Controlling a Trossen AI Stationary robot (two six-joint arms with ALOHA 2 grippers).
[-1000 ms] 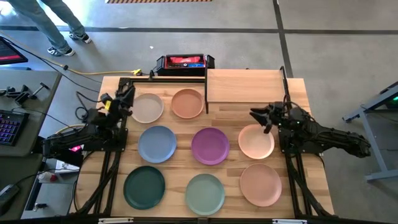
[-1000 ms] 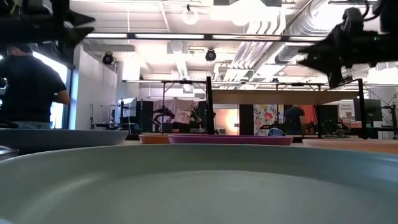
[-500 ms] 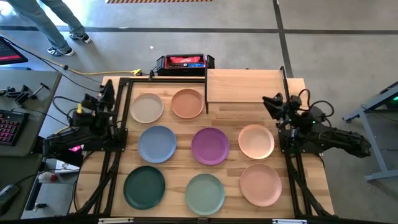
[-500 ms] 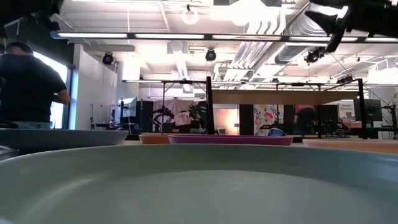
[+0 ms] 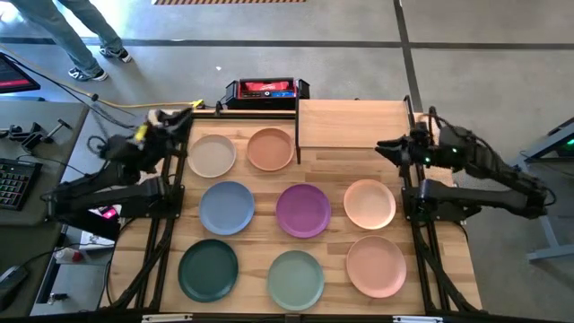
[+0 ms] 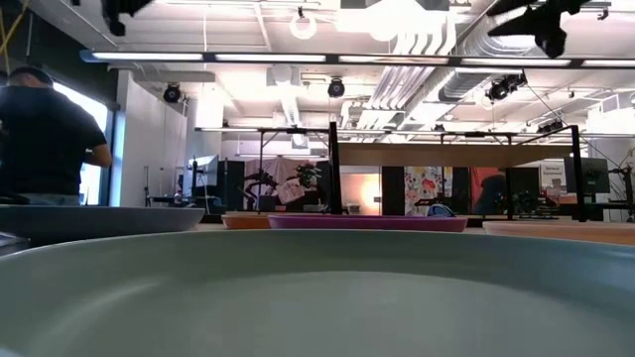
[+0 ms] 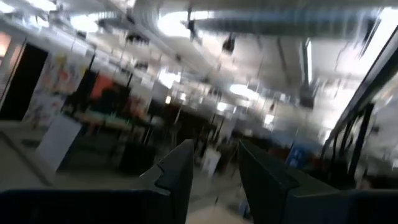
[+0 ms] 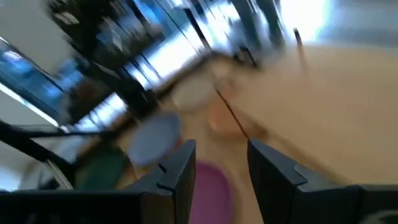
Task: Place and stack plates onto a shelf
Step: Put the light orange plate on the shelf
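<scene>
While eight plates [image 5: 303, 210] lie flat on the table [image 5: 430, 242] beside the bare shelf [image 5: 350, 124], the left gripper [image 5: 184, 116] and right gripper [image 5: 384, 144] hover empty, fingers narrowly apart

The raised light-wood shelf with thin black posts [image 5: 352, 124] has a bare top, open from above. Eight round matte plates fill the wooden table [image 5: 336, 233] in rows with narrow strips between them. The orange-tan plate [image 5: 271, 149] lies just beside the shelf's left posts, the pale pink plate [image 5: 369, 204] near its front edge.
</scene>
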